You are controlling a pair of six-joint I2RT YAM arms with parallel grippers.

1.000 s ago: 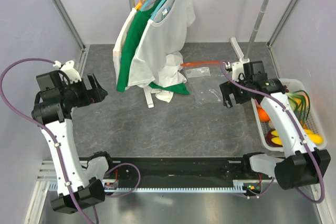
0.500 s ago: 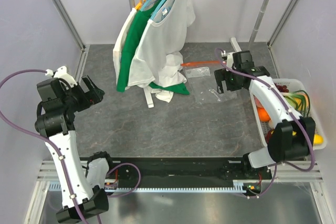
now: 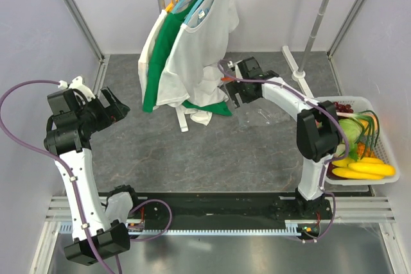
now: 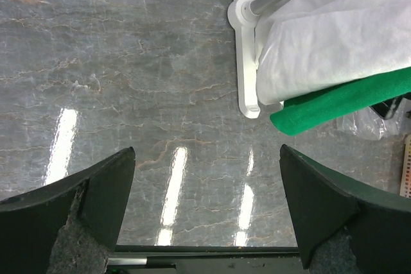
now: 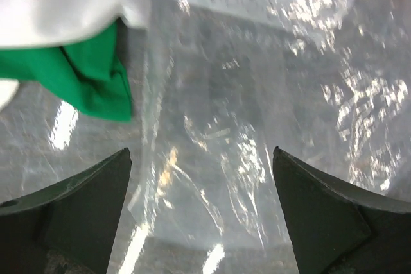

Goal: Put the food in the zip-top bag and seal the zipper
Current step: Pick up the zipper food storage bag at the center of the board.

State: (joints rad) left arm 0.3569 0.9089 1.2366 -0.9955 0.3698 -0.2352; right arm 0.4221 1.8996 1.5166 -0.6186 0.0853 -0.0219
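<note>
Right arm (image 3: 287,96) stretches leftward, tool (image 5: 199,174) spread wide above the zip-top bag (image 5: 257,75).

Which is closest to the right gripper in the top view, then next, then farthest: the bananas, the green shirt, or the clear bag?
1. Clear bag, directly under the right gripper.
2. Green shirt, just left of it.
3. Bananas, far right, in the basket.

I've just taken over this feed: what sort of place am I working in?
Probably a lab robot test cell, not a home: plain walls with metal frame posts, a dark stone-look table staged with a rack of T-shirts and a white basket of produce.
</note>
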